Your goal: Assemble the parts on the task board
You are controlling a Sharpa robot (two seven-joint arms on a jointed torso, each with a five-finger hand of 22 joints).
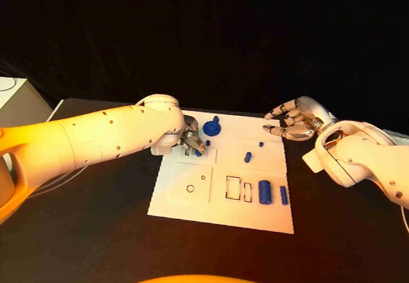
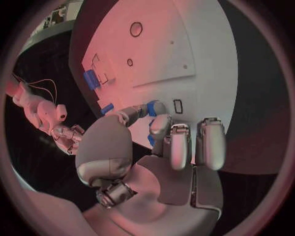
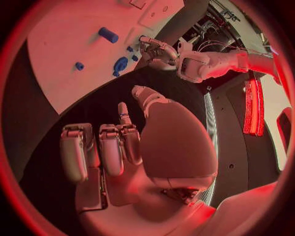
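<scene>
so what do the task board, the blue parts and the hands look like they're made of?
Task board: flat, matte white sheet with outlined cutouts, probably plastic; it could be coated board.
Blue parts: solid blue, smooth and uniform in colour, likely moulded or printed plastic.
Left hand and right hand: silver-grey segments with a soft sheen, either metal or metallic-painted plastic; the look doesn't settle which.

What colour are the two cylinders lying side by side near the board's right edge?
Blue, both cylinders; the head view shows them best, against the white task board.
</scene>
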